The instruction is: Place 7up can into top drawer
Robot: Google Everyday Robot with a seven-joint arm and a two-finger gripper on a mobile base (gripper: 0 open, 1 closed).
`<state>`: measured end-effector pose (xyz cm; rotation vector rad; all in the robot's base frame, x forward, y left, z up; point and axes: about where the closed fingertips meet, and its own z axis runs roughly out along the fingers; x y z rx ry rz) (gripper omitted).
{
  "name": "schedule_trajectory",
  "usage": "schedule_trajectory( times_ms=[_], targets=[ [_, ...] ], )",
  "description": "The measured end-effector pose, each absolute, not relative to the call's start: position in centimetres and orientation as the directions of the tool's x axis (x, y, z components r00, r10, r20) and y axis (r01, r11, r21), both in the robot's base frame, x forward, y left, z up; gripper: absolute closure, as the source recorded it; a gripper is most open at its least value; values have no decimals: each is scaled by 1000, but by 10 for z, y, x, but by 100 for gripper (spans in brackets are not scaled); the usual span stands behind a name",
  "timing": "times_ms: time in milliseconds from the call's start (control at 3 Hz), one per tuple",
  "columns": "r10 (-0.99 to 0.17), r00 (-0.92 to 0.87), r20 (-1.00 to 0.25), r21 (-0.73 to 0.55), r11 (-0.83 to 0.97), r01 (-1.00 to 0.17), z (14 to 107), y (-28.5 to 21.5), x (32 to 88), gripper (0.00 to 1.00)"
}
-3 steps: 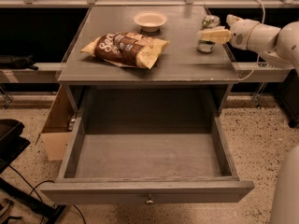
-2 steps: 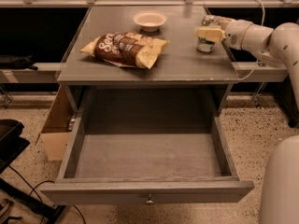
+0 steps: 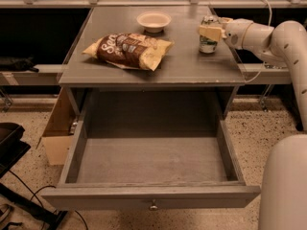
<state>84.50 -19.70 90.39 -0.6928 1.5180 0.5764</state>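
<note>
The 7up can stands upright at the back right of the grey tabletop. My gripper reaches in from the right on its white arm and sits at the can's upper half, covering part of it. The top drawer is pulled wide open below the tabletop. Its grey inside is bare and its small round knob faces the front.
A brown chip bag lies on the left middle of the tabletop. A white bowl stands at the back. A cardboard box sits on the floor left of the drawer. Black gear is at the far left.
My gripper has moved left along the back right of the tabletop and now sits at the can. The can has shifted slightly left; the bag, bowl and drawer have not moved.
</note>
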Motion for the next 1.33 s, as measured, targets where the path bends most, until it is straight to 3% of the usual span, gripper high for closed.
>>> schedule_trajectory(
  times_ms=[333, 667, 1333],
  targets=[
    [-82, -9, -997, -50, 689, -723, 904, -197, 845, 96],
    [-86, 11, -996, -67, 686, -724, 917, -197, 840, 100],
    [-49, 215, -975, -183, 724, -665, 1023, -229, 728, 100]
  ],
)
